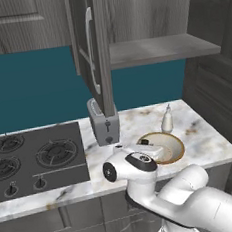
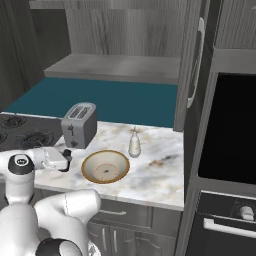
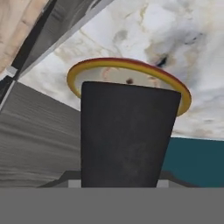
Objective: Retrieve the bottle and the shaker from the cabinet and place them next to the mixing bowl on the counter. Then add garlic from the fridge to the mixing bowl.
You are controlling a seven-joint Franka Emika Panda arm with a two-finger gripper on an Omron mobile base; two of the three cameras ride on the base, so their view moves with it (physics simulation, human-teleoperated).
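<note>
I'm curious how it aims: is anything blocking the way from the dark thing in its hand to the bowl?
Nothing visible does. The gripper holds the shaker close beside the mixing bowl, above the counter. The toaster and bottle stand farther back.

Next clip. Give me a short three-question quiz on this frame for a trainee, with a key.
1. True or false: the bottle stands on the counter beside the mixing bowl.
2. The upper cabinet door is: A) open B) closed C) missing.
3. What dark thing does the gripper hold, seen in the hand view?
Key: 1 true; 2 A; 3 the shaker.
</note>
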